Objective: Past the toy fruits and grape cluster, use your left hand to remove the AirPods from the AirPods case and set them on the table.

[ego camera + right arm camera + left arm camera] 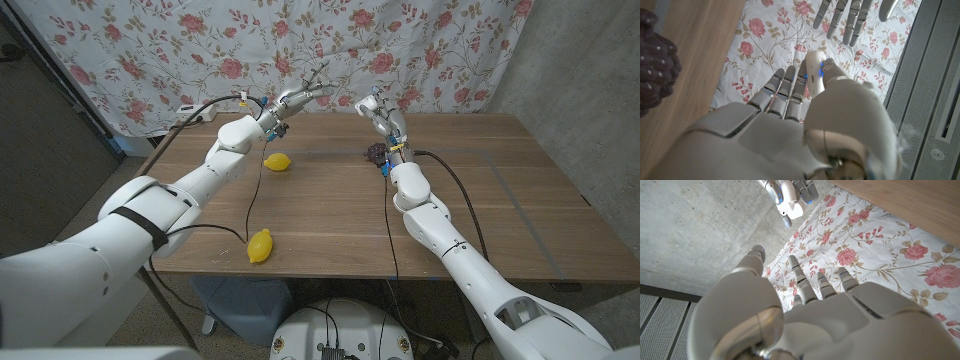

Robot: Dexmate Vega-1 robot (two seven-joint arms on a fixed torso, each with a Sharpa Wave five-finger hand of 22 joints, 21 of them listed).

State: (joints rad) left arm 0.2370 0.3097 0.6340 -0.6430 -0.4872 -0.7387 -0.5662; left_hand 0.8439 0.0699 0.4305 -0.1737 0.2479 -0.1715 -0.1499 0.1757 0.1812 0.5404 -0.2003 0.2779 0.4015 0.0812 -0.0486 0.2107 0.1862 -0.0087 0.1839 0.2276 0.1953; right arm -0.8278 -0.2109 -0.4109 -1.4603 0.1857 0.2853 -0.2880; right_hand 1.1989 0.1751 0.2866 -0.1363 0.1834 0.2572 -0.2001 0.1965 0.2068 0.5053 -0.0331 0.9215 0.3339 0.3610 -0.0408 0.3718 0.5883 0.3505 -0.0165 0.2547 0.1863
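A yellow plastic toy lemon (260, 245) is lying at the near edge of the brown wooden table (500, 200), left of centre. Farther in, a second yellow toy lemon (278, 162) is sitting just beside the left forearm. To its right, a dark purple toy grape cluster (374, 152) is resting on the wood beside the right wrist; the right wrist view is showing its bumpy surface at close range.

Beyond these, both arms are reaching over the far part of the table toward the rose-patterned cloth backdrop (150, 50). The right hand (378, 112) is holding up a small white rounded AirPods case (814, 75) between thumb and fingertips, so the task's thing is off the table, well above it. I cannot tell whether its lid is open or whether the earbuds are showing. The left hand (305, 95) is hovering just left of it, fingers spread and straight, gripping nothing.

The case and earbuds are likely light, hard, glossy and slippery, and small enough to drop easily. The earbuds would best be pinched by the rounded head or stem top between thumb and one fingertip, pulling straight out along the socket while the right hand is steadying the case.
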